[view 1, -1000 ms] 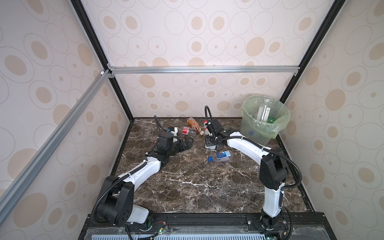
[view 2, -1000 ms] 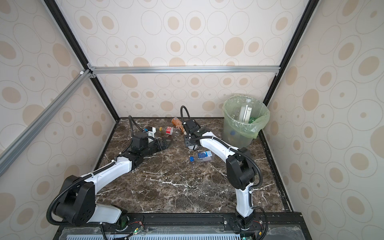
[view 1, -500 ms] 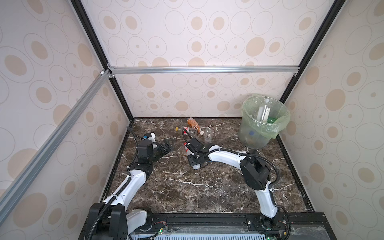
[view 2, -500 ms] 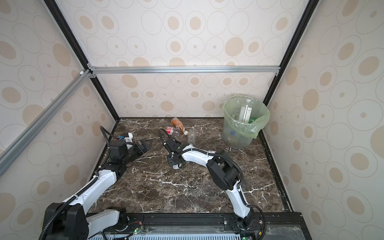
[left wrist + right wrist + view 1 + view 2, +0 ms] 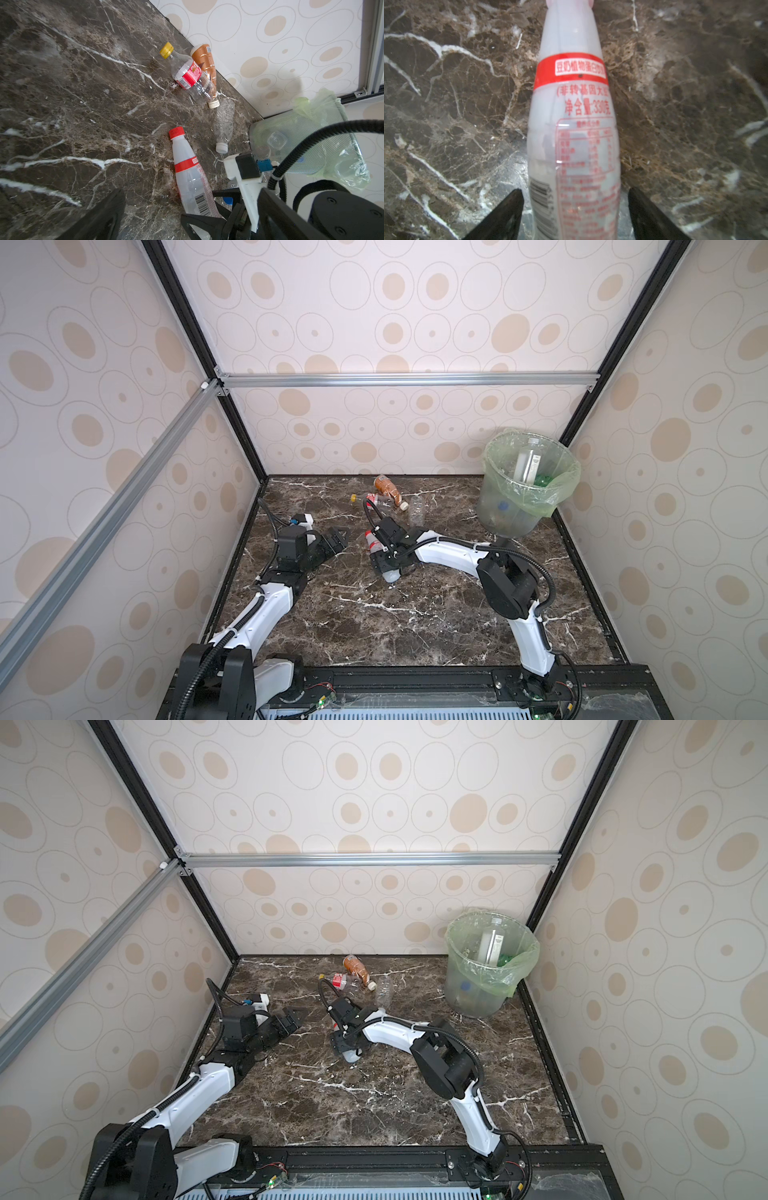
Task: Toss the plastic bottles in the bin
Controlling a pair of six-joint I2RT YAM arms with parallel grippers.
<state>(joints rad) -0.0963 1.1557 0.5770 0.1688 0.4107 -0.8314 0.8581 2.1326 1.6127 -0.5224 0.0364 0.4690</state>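
A milky white bottle [image 5: 575,124] with a red cap and red neck band lies flat on the dark marble tabletop [image 5: 415,614], framed between the jaws of the right gripper [image 5: 574,189]. The jaws stand apart on either side of the bottle's lower body. The right wrist view shows a thin gap at each finger, so they straddle the bottle without pressing it, and its cap points straight ahead of them. The left gripper [image 5: 337,540] is held well above the table with its jaws spread wide and nothing between them, near the same bottle's cap end but clear of it. Farther out beyond the right jaws' tips, three more plastic bottles lie close together by the back wall. A yellow-capped bottle [image 5: 187,76] with a red label touches a brown-labelled bottle [image 5: 204,60], and a crumpled clear bottle [image 5: 224,120] with a white cap lies just beside them. The bin [image 5: 523,497], lined with a pale green bag, stands well apart from both sets of jaws in the far corner, with a tall clear bottle [image 5: 528,462] leaning inside it among others.
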